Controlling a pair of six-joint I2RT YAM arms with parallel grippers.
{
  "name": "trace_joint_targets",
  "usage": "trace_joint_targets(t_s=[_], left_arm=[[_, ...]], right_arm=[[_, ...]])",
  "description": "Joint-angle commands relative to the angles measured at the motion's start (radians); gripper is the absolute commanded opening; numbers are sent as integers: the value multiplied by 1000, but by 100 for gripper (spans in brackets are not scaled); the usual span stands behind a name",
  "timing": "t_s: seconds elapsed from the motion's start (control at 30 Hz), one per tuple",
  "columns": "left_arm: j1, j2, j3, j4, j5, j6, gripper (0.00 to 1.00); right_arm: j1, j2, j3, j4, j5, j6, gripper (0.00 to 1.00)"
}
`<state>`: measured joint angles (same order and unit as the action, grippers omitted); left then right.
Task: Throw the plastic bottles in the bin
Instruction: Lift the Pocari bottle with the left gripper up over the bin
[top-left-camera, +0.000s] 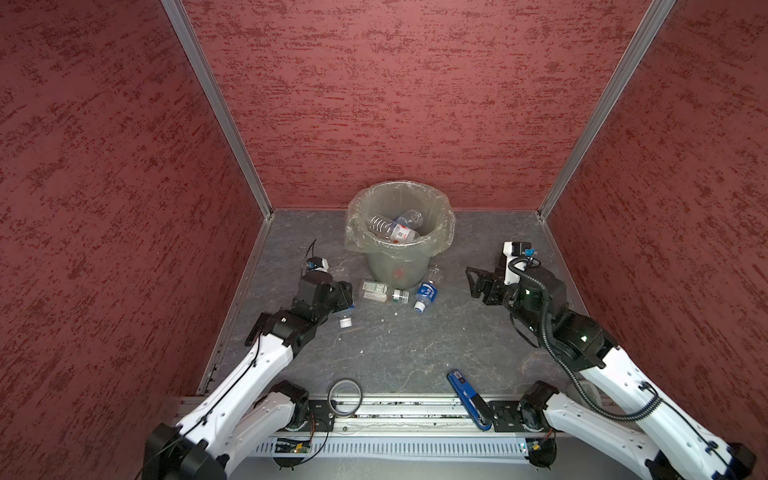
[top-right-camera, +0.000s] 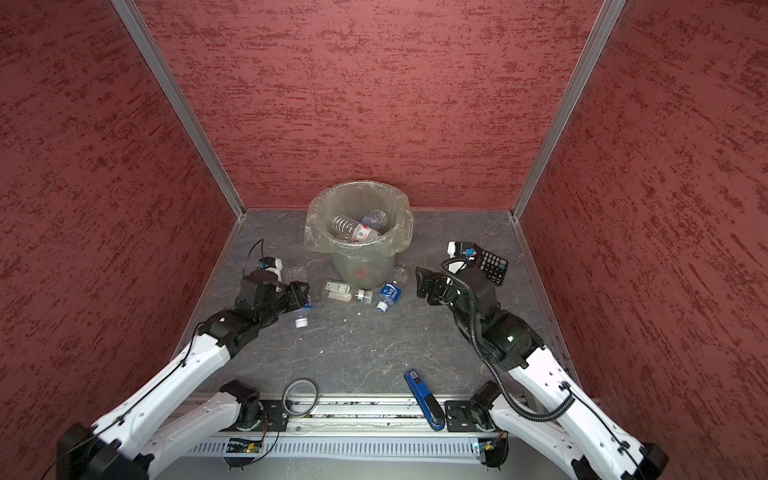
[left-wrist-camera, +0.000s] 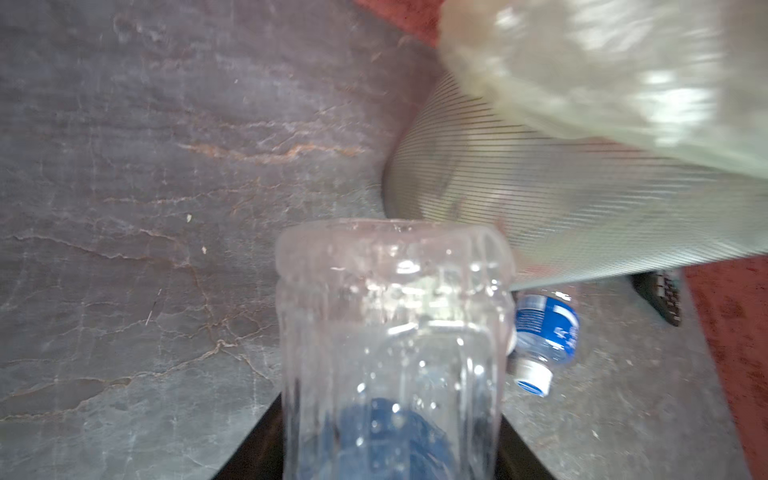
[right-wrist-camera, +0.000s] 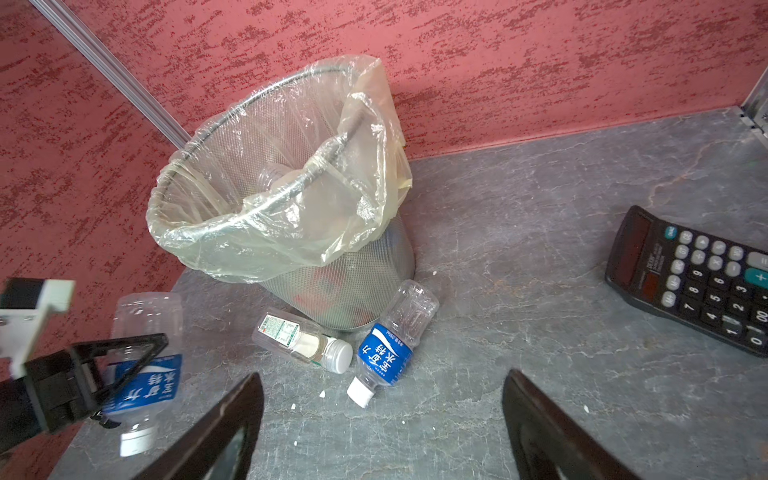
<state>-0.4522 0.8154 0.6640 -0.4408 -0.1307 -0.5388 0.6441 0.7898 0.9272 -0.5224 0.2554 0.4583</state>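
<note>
My left gripper (top-left-camera: 347, 300) is shut on a clear plastic bottle (right-wrist-camera: 145, 374) with a blue label, left of the bin; its white cap (top-left-camera: 345, 321) sticks out toward the front. In the left wrist view this bottle (left-wrist-camera: 395, 332) fills the space between the dark fingers (left-wrist-camera: 266, 444). The bin (top-left-camera: 353, 237), lined with a clear bag, stands at the back and holds some bottles (top-left-camera: 395, 227). In front of it lie a blue-labelled bottle (top-left-camera: 427, 293) and a white-capped bottle (top-left-camera: 382, 291). My right gripper (top-left-camera: 473, 282) hangs open to the right of them, holding nothing.
A black calculator (top-right-camera: 492, 264) lies at the right behind my right arm. A blue-and-black tool (top-left-camera: 467, 399) and a tape ring (top-left-camera: 345, 397) rest at the front edge. Red walls close in the back and both sides.
</note>
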Motion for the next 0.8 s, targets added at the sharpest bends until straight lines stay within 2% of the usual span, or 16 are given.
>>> trace_joint_targets(t_s=[0.0,0.2,0.4,0.53,0.63,0.7,0.77], left_arm=[[-71,-134,-8,-49,-136,-6,56],[-195,-274,29,-91,-184,-6,56],[-416,-315,89,-102,-352,33,57],[-614,-256,166,-100,-529,96,59],[-781,-191,212,-38,-692,201,60],[-865,-142,239,18,-779,279,60],[-902,-96,265,58,-813,339,60]], right_arm=[[-2,-23,-19,-24,15,24,90],[-1,-41,-38,-40,13,34,89],[-1,-60,-57,-54,19,40,89],[-1,-75,-77,-55,15,51,89],[-2,-86,-94,-55,15,58,89],[-1,-94,-102,-55,16,62,90],[-1,-101,-106,-56,17,62,90]])
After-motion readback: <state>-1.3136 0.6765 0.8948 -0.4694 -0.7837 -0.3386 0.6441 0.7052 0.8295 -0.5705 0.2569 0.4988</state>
